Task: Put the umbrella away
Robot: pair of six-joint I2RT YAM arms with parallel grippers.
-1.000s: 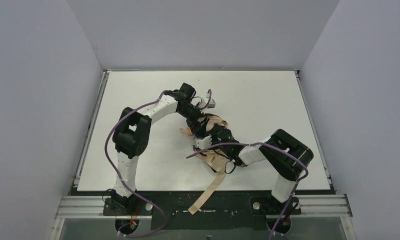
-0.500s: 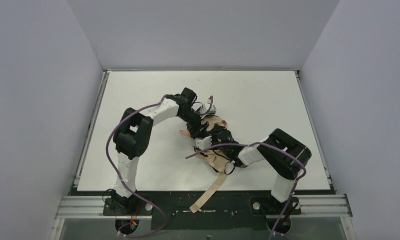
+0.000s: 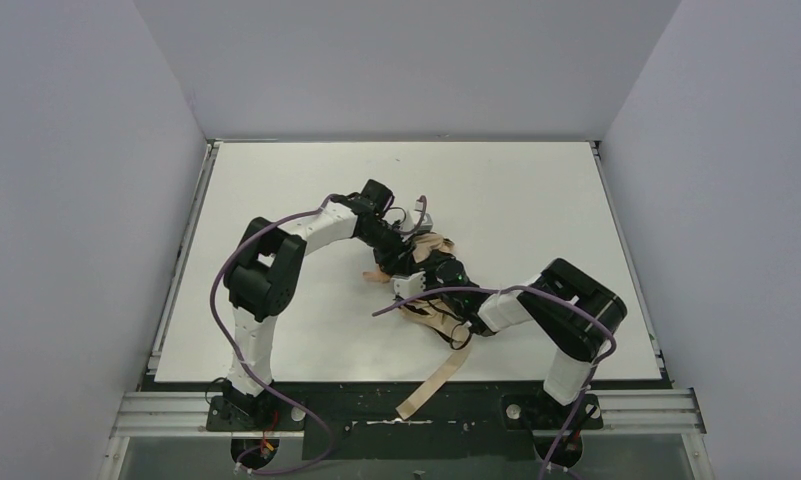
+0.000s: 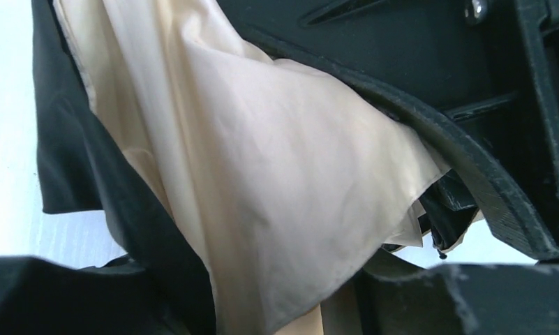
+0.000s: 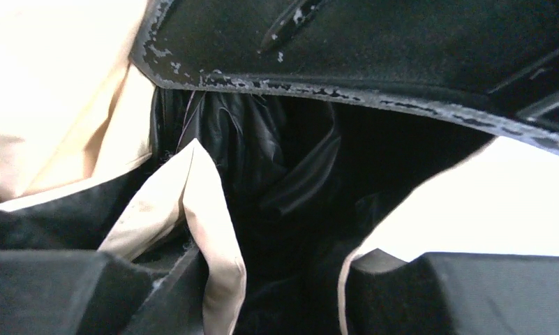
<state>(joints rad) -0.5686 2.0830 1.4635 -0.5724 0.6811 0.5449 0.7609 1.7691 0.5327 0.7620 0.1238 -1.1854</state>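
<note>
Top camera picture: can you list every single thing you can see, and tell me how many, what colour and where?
umbrella: one, beige-tan with black parts, crumpled at the middle of the table
strap: one, tan, trailing from the umbrella over the table's near edge
table: one, white, filling the middle
walls: three, pale grey, at the far side, left and right
rail: one, silver and black, along the near edge
cables: purple, looping along both arms
left arm: one, black and white, reaching to the umbrella
right arm: one, black and white, reaching to the umbrella
left gripper: one, black, fabric between its fingers
right gripper: one, black, holding the umbrella
</note>
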